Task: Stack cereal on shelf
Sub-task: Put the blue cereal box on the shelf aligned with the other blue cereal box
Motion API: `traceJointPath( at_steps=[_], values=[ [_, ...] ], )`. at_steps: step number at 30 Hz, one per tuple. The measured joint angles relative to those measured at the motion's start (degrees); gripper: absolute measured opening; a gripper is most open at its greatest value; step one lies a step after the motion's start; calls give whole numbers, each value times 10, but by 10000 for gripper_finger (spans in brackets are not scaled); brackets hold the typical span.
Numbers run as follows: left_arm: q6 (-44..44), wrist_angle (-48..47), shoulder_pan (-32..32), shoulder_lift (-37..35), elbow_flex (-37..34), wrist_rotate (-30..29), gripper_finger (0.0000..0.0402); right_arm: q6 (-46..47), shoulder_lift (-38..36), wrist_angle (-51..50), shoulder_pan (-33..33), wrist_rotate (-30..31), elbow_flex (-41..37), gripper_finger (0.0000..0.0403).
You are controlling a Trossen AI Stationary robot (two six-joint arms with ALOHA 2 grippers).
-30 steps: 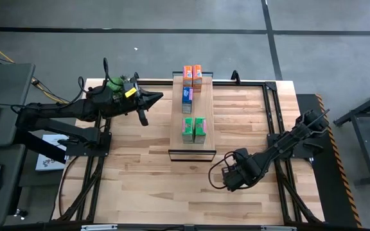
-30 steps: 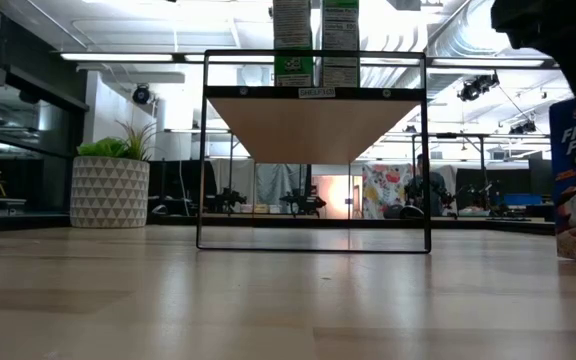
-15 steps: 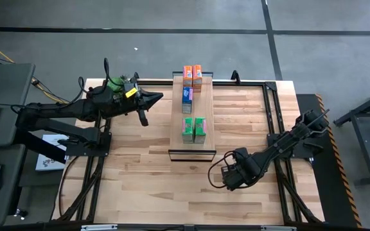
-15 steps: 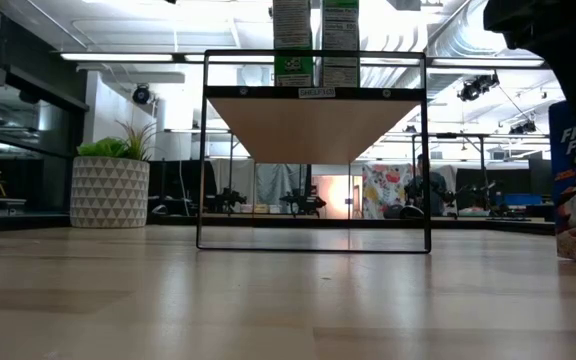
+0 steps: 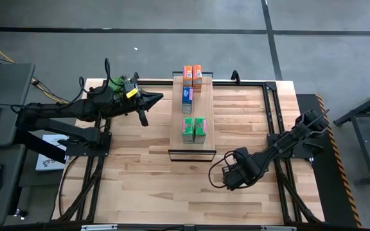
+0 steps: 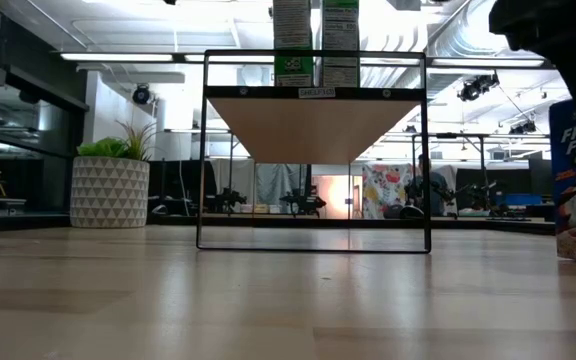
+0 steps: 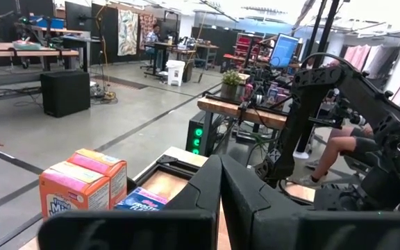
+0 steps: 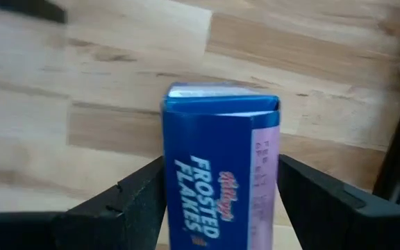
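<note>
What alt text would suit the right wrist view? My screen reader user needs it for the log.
A blue Frosted Flakes cereal box stands upright on the wooden tabletop, between the two dark fingers of the right gripper, which sit open on either side of it.

The right gripper [image 5: 230, 177] shifts only slightly over the worktop [image 5: 140, 173] in the high view. In the low view, its dark bulk [image 6: 558, 35] sits a touch further toward the picture's right edge than half a second ago, near where it showed a second ago.
</note>
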Motion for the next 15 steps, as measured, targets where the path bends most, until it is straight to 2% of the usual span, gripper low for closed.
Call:
traceJointPath(
  at_steps=[9,15],
  values=[
    [0,0,0,0,0,0,0,-7,2,-8,0,1,0,245],
    [0,-2,0,0,0,0,0,-12,2,-2,0,0,0,193]
  ],
)
